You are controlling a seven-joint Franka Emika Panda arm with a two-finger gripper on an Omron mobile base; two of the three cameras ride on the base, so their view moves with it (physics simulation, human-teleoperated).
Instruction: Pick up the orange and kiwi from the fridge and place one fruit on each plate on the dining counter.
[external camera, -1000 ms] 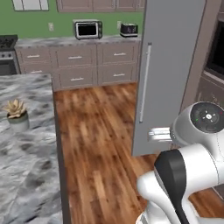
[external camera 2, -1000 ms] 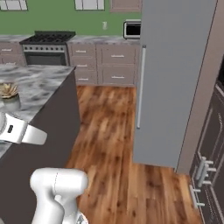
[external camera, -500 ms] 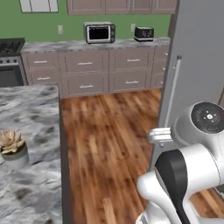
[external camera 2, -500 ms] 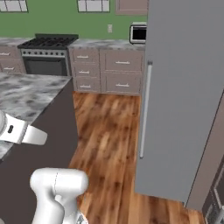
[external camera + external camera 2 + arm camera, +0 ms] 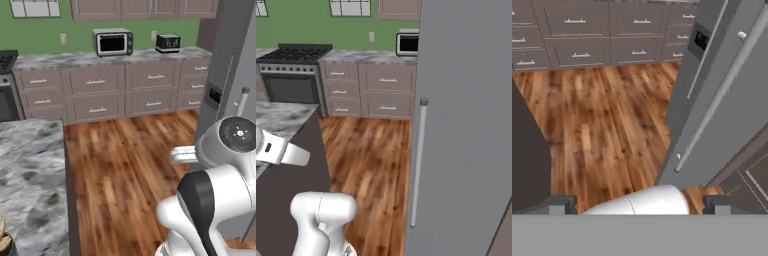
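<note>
The tall grey fridge (image 5: pixel 235 70) stands with its right door partly open on the right, and in the right base view the fridge (image 5: pixel 466 130) sits close, its long bar handle (image 5: pixel 417 160) upright. In the hand view the fridge (image 5: pixel 722 105) shows its black dispenser panel (image 5: pixel 701 40). My gripper (image 5: pixel 639 204) hangs open over the wood floor with nothing between its fingertips (image 5: pixel 562 204). The marbled dining counter (image 5: pixel 30 170) lies to the left. The orange and kiwi are hidden; the plates are out of view.
Base cabinets along the back carry a microwave (image 5: pixel 112 42) and a toaster (image 5: pixel 167 43). A black stove (image 5: pixel 293 75) stands at the back left. Wood floor (image 5: pixel 120 175) runs between the dining counter and the fridge. A small potted plant (image 5: pixel 4 242) sits on the counter's near end.
The whole picture has shifted: the base has moved, so the fridge now sits further right in the left base view and closer in the right base view. The gripper stays open.
</note>
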